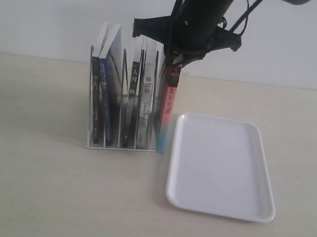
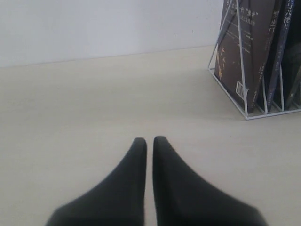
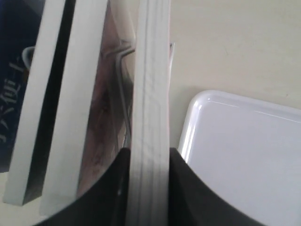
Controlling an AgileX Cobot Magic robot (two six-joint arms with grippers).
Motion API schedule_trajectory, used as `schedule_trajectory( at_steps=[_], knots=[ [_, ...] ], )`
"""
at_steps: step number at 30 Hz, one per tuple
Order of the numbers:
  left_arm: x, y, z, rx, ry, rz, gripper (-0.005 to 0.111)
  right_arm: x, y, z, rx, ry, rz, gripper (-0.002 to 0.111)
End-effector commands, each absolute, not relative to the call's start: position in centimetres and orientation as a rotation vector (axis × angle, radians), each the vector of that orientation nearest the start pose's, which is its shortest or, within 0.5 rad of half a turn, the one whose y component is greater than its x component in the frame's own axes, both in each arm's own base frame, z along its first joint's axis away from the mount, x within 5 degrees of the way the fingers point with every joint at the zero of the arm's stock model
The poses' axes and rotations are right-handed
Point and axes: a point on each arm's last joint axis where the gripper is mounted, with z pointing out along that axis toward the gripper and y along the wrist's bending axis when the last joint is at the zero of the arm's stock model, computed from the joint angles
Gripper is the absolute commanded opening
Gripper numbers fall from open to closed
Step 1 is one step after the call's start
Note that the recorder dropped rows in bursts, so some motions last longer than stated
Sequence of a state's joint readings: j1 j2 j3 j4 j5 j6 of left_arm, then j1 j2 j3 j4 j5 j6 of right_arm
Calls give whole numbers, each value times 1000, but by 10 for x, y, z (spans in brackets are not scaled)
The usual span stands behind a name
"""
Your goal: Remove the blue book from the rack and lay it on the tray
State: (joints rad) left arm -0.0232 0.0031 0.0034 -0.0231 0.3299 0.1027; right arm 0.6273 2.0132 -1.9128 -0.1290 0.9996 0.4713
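Blue book [image 1: 103, 103] stands tilted in the left part of the rack [image 1: 120, 147], well apart from the right gripper [image 1: 176, 60]. The right arm hangs at a slant over the rack's right end, jaws clamped on the top edge of the pink-and-teal-spined book [image 1: 167, 111], just beside the tray [image 1: 222, 167]. Other books [image 1: 143, 102] stand between the two. The left gripper [image 2: 149, 141] sits low over the table [image 1: 34, 184], fingers nearly touching, holding nothing.

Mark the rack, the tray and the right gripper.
rack [image 1: 123, 148], exterior view, front base wire.
tray [image 1: 222, 167], exterior view, bare floor.
right gripper [image 3: 149, 155], right wrist view, between fingertips clamping a book.
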Motion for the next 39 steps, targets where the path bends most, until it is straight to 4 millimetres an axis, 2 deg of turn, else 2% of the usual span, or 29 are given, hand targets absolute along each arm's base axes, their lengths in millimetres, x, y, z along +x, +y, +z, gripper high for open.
schedule_trajectory(
  at_steps=[1, 5, 8, 19, 33, 39],
  knots=[
    [54, -2, 185, 97, 1795, 35, 5, 374, 255, 338, -247, 2471, 260, 0],
    [54, -2, 185, 97, 1795, 35, 5, 373, 254, 360, -241, 2428, 282, 0],
    [54, -2, 185, 97, 1795, 35, 5, 372, 253, 367, -238, 2420, 284, 0],
    [54, -2, 185, 97, 1795, 35, 5, 371, 252, 366, -244, 2439, 266, 0],
    [54, -2, 185, 97, 1795, 35, 5, 375, 255, 368, -247, 2383, 292, 0],
    [54, -2, 185, 97, 1795, 35, 5, 388, 259, 352, -270, 2356, 227, 0]
  ],
)
